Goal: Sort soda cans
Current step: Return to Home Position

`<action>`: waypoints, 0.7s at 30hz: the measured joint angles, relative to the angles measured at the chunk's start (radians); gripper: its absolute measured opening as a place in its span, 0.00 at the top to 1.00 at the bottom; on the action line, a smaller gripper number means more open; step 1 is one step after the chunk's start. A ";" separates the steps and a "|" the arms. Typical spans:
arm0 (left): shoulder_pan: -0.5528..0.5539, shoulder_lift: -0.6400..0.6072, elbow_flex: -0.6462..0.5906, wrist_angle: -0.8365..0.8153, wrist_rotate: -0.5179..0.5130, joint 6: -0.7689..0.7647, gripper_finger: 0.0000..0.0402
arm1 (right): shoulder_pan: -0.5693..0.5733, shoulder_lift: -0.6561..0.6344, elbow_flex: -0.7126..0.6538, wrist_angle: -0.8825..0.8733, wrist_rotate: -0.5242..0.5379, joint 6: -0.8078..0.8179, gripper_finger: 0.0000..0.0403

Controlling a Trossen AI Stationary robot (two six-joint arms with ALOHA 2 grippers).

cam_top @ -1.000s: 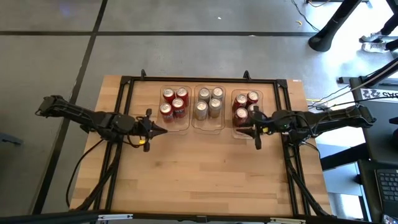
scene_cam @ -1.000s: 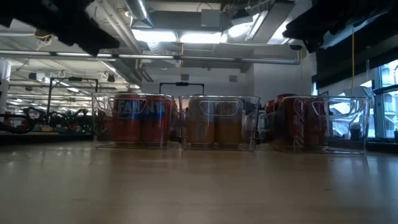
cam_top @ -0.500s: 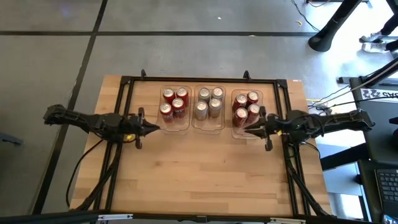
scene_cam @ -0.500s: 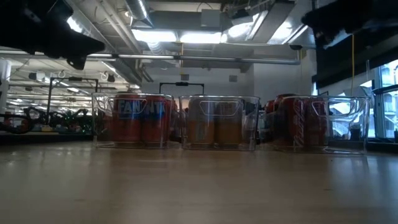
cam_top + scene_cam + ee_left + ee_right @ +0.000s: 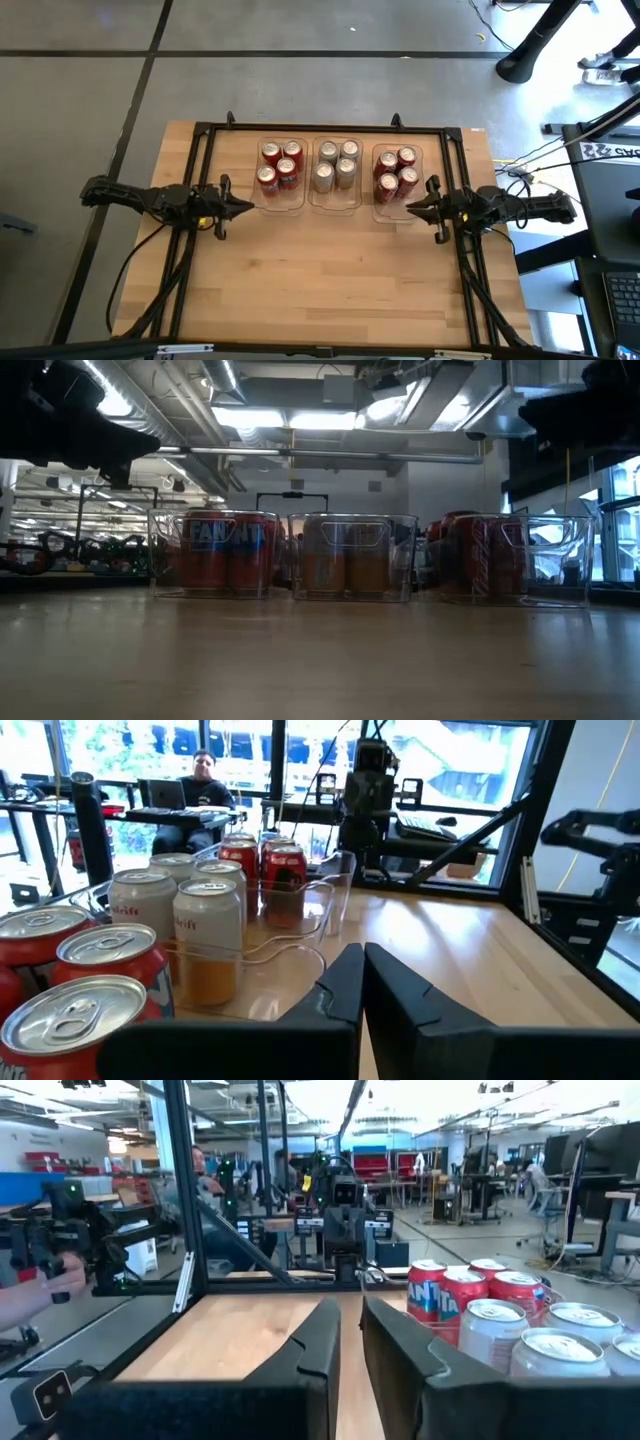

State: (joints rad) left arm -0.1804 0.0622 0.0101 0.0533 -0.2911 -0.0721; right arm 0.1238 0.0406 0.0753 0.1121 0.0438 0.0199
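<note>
Red and pale soda cans (image 5: 322, 177) fill clear bins (image 5: 334, 205); left gripper (image 5: 249, 208) and right gripper (image 5: 407, 208), its jaws slightly apart, hover near. A stray swing could clip one.

"FANTA" is showing in pale letters on the red cans (image 5: 215, 550) sitting in the clear bin (image 5: 160, 565) at the left of the low view. In the right wrist view, the nearest red can (image 5: 428, 1295) is showing "anta". In the left wrist view, a pale can (image 5: 140, 915) is showing letters ending in "drift". The remaining print is staying too small to read.
</note>
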 joint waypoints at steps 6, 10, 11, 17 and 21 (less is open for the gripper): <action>0.003 0.001 0.000 0.000 0.000 0.002 0.99 | 0.001 -0.038 -0.063 0.013 0.006 0.006 0.88; 0.026 -0.002 0.000 0.000 0.000 0.002 0.99 | 0.001 -0.037 -0.063 -0.019 0.035 0.018 0.88; 0.033 -0.001 0.000 0.000 0.000 0.005 0.99 | 0.001 -0.039 -0.063 -0.010 0.034 0.012 0.88; 0.073 -0.001 0.000 0.000 0.000 0.033 0.99 | 0.000 -0.039 -0.064 -0.069 0.036 -0.002 0.88; 0.100 -0.001 0.000 0.000 0.000 0.042 0.99 | 0.000 -0.039 -0.065 -0.076 0.032 -0.002 0.88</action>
State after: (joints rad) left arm -0.0802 0.0612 0.0101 0.0528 -0.2913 -0.0297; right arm 0.1238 0.0017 0.0105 0.0360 0.0761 0.0177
